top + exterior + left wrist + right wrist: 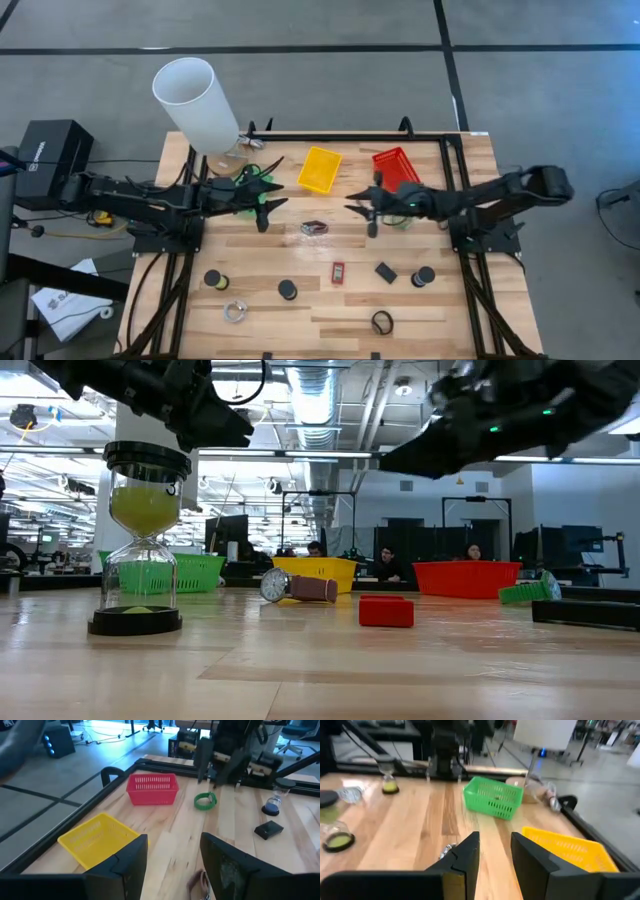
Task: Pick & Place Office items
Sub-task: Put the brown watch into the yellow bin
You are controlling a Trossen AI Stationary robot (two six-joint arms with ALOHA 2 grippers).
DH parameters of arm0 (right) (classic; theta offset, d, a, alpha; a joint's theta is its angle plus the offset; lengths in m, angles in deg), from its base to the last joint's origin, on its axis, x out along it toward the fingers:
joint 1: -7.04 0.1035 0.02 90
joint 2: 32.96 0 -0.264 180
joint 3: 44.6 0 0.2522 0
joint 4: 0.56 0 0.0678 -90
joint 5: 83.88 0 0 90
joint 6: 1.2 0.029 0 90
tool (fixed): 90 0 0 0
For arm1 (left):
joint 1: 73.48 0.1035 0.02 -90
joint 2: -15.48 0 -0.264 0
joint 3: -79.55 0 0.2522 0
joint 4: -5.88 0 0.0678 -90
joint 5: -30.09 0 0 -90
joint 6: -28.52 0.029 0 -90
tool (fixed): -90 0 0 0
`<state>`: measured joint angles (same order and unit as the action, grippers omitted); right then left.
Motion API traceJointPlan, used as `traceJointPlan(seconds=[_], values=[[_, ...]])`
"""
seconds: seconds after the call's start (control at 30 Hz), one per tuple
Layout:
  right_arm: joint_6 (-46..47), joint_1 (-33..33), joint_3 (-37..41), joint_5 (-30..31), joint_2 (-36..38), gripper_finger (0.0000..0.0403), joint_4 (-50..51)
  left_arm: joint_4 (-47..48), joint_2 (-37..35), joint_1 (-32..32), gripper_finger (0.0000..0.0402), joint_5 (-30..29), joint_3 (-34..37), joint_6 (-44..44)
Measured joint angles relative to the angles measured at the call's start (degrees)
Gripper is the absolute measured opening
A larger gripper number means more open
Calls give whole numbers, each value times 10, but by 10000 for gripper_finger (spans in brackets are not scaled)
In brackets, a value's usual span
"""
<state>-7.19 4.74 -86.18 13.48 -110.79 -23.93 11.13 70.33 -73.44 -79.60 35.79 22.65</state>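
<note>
Both grippers hang open above the table's middle, touching nothing. My left gripper [268, 208] and my right gripper [362, 212] face each other across a small dark-and-silver item [314, 228] that lies flat on the wood [300, 588]. A green ring [400, 220] lies under the right arm [205, 801]. Nearer the front lie a red rectangle [338, 271], a small black box, a clear ring [235, 312] and a black ring [381, 322]. Black-capped hourglasses [213, 280] [287, 289] [423, 276] stand upright, one close in the low view [145, 550].
The yellow basket [320, 168] and red basket [395, 165] sit near the far edge. The green basket [493, 797] lies partly under the left arm. A big white cylinder [195, 105] leans at the far left corner. A black frame rail [350, 135] borders the far edge.
</note>
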Motion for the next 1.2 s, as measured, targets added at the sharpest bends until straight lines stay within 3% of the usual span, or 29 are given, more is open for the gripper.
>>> traceJointPlan(seconds=[0.17,0.37,0.5,0.83,1.2], values=[[-6,-2,-83,0,-92,134,30,0,0,0,176,0,0,0],[-16,-5,-201,-37,-180,199,201,1,0,0,176,0,0,0],[-21,-3,-259,-46,-238,224,260,1,0,0,177,0,0,0],[-35,-3,-348,-65,-320,210,360,6,0,0,177,0,0,0],[-27,-3,-356,-91,-321,188,375,7,0,0,177,0,0,0]])
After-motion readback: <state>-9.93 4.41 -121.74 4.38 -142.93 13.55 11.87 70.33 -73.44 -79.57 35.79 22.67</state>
